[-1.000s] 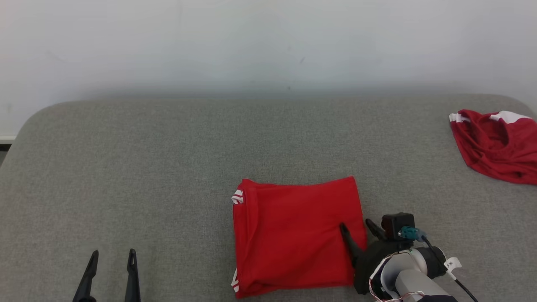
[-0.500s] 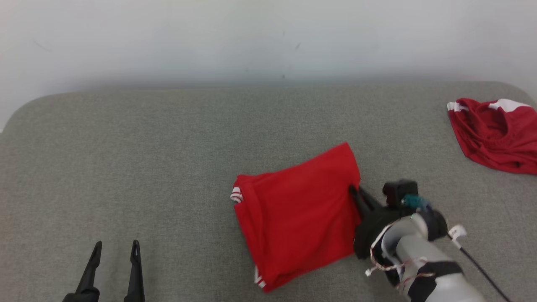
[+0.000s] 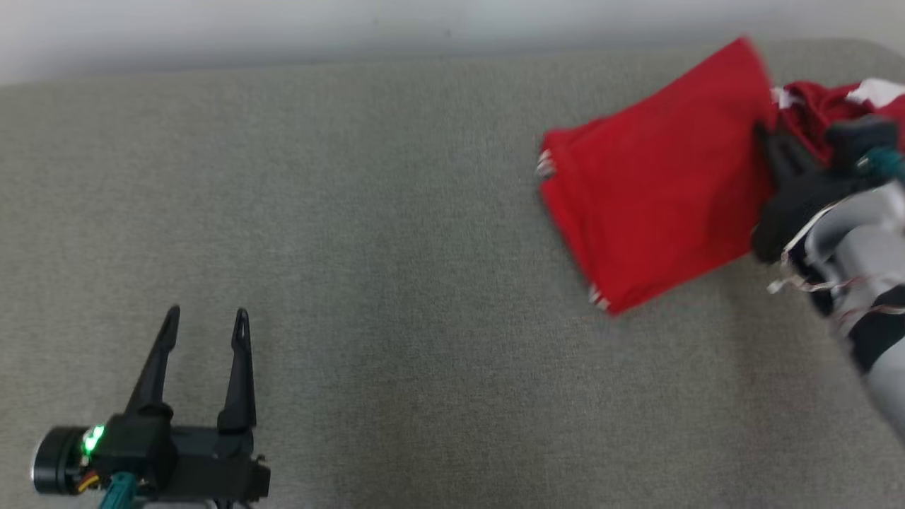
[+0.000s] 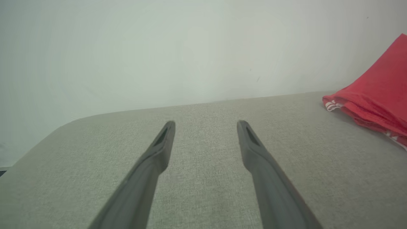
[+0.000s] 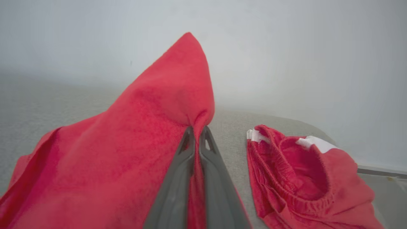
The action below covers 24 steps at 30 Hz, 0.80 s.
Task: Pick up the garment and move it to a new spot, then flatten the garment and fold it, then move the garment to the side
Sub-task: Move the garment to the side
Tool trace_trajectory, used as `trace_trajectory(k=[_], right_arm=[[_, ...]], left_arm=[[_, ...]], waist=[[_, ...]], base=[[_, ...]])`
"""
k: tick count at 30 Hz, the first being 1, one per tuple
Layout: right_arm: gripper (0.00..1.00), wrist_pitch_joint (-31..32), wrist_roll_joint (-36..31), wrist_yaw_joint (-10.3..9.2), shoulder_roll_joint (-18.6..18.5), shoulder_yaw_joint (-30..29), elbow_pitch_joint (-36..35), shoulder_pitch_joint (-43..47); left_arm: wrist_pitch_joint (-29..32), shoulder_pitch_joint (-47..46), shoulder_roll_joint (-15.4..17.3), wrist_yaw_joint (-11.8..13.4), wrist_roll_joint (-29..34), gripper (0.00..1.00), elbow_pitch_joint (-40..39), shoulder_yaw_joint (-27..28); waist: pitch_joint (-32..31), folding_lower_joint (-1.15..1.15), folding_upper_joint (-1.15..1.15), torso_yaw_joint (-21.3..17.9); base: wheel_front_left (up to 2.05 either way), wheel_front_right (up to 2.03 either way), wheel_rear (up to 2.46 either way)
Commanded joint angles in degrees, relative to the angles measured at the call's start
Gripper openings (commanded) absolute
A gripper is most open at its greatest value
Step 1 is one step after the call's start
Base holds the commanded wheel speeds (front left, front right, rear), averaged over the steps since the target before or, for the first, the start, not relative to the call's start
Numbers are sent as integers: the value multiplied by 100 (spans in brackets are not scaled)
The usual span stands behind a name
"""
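Pinching an edge of the folded red cloth garment point(image 3: 657, 191), the right claw point(image 5: 197, 128) is clamped tight, the left claw point(image 3: 206, 314) spread wide.

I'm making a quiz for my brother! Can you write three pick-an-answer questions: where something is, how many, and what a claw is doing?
1. Where is the left claw? A) over the bare grey surface B) on a garment C) inside a box
2. How many red garments? A) one B) two C) three
3. The right claw is: A) wide open B) shut on the folded garment C) shut on nothing
Answers: 1A, both garments lie apart from it; 2B, one folded, one crumpled garment; 3B, red cloth is pinched between its fingers.
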Motion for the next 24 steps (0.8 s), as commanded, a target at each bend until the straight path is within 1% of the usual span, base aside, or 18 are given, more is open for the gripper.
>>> trace_trajectory(k=[1,5,15,16,18,24], right_arm=[[0,29,28,-13,-64,64,-30,-119],[0,26,133,-13,-541,177,-50,-610],[0,96,124,-13,-1444,553,1,-1465],[0,96,124,-13,-1444,553,1,-1465],[0,131,132,-13,-1567,603,29,-1585],[0,190,22,-13,-2035,868,43,-1888]], left_arm=[[-18,-141,27,-7,18,100,-40,-30],[-18,-374,107,-19,55,100,-167,-86],[-18,-566,263,45,179,100,-617,-18],[-18,-566,263,45,179,100,-617,-18],[-18,-557,292,63,217,100,-741,-12],[-18,-529,365,105,328,100,-1070,-60]], waist=[[650,-1,-1,-238],[1018,-1,-1,-360],[1573,-1,-1,-629],[1573,-1,-1,-629],[1639,-1,-1,-674],[1777,-1,-1,-754]], base=[[0,0,0],[0,0,0],[0,0,0],[0,0,0],[0,0,0],[0,0,0]])
